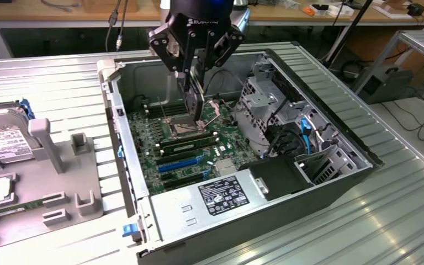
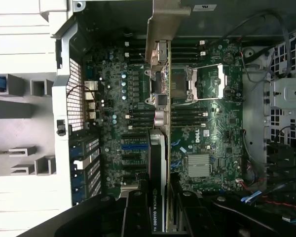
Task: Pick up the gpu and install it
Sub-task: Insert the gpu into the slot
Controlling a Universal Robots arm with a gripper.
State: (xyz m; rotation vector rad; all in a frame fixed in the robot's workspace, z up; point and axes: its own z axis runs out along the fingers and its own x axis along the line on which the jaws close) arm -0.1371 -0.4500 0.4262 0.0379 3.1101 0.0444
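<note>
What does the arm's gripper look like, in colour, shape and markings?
The gripper is black: a boxy body with white lettering across it and two jointed linkage fingers with paler pivot pins. In the wrist view the fingers are dark bars with round bolt heads.
</note>
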